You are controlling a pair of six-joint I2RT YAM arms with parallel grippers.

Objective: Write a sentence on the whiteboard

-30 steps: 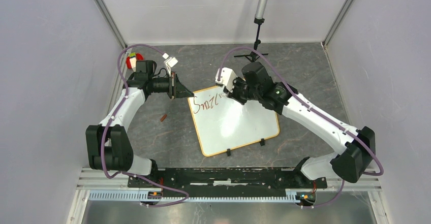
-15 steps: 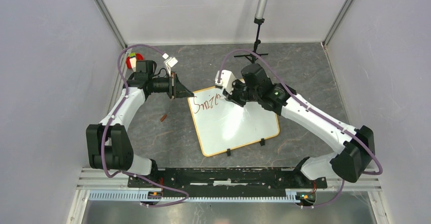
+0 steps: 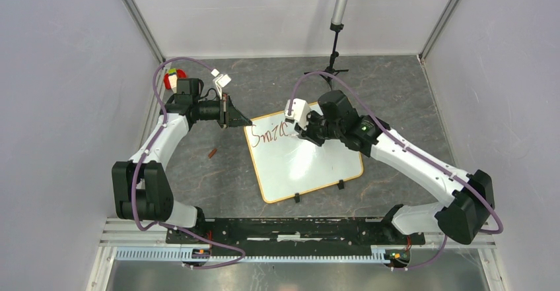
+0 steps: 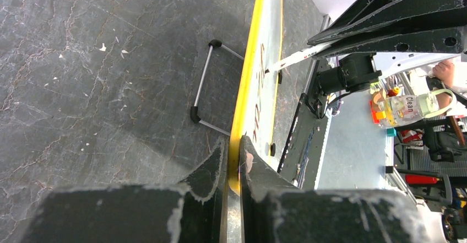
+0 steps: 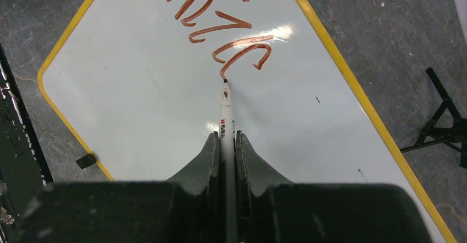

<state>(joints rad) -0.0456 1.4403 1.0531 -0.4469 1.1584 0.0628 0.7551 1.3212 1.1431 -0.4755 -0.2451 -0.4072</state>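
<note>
- Propped up at a slant near the middle of the grey table: whiteboard, turned askew, its two black clips sitting on the edge facing 6 o'clock in the top view.
- Pinching the whiteboard's yellow-tan frame at its 10 o'clock corner with the left gripper; in the left wrist view, closing one finger on either side of the frame edge, left gripper pressed right against it.
- Reaching in from 3 o'clock with the right arm, right gripper hanging over the board's 12 o'clock part.
- Clamping a white marker between the closed jaws of the right gripper, barrel pointing straight out toward 12 o'clock in the right wrist view.
- Touching the marker tip to the board surface, right at the tail of the last letter.
- Showing one line of red-brown lettering near the 11 o'clock corner, reading roughly "Smile"; last letter looking like a looped "e" or "c", cannot tell which.
- Leaving the board's 6 o'clock half blank white.
- Resting on the table at 9 o'clock of the board, well apart from it: small brown scrap.
- Standing at 12 o'clock of the table: thin black stand.
</note>
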